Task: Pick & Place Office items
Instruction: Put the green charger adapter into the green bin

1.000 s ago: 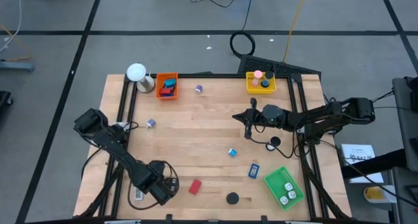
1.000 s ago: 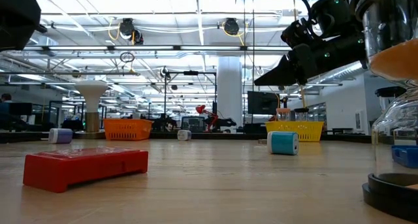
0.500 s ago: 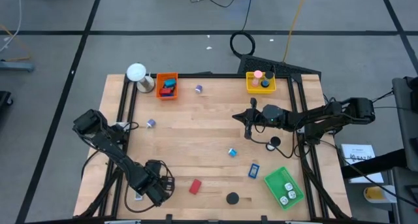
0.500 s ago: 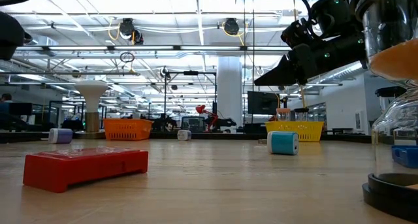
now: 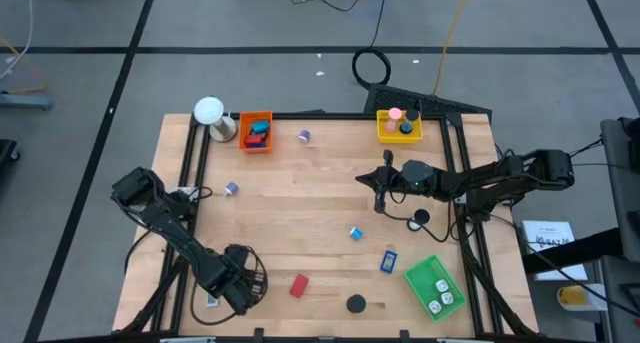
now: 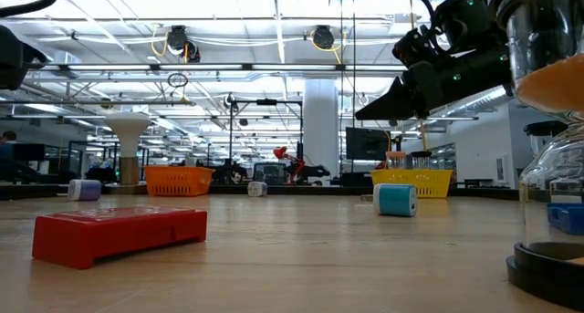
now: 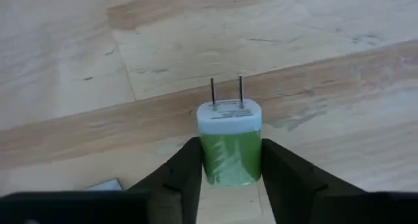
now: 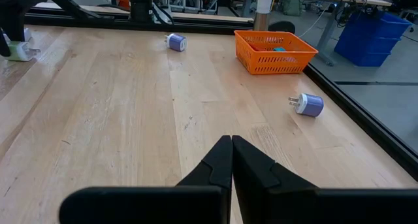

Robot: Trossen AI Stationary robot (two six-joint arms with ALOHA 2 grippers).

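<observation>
Left tool (image 7: 228,175) sits low at the near-left corner of the desk (image 5: 310,198), its two dark fingers (image 7: 176,178) clamped on the sides of a green plug adapter (image 7: 229,145), a glossy rounded block with a white end cap and two thin metal prongs pointing away over pale wood grain. Right tool (image 8: 231,160) hovers above the desk's right-middle, fingers pressed together to a narrow wedge, holding nothing. Desk is light butcher-block planks with a black frame. Loose pieces: flat red rectangle (image 5: 298,285) near the front, glossy with rounded edges; black round disc (image 5: 356,304) just right of it; blue rectangle (image 5: 388,261) beside the green tray (image 5: 425,275); small teal roll (image 5: 355,233) mid-desk; purple adapter (image 5: 231,189) on the left side, another purple one (image 5: 304,135) near the back. Orange mesh-walled tray (image 5: 256,132) at the back left holds blue and red pieces; yellow tray (image 5: 399,126) at the back right holds a pink roll and dark pieces; the green tray holds black-and-white pieces. White ball-topped stand (image 5: 210,114) sits by the orange tray.
</observation>
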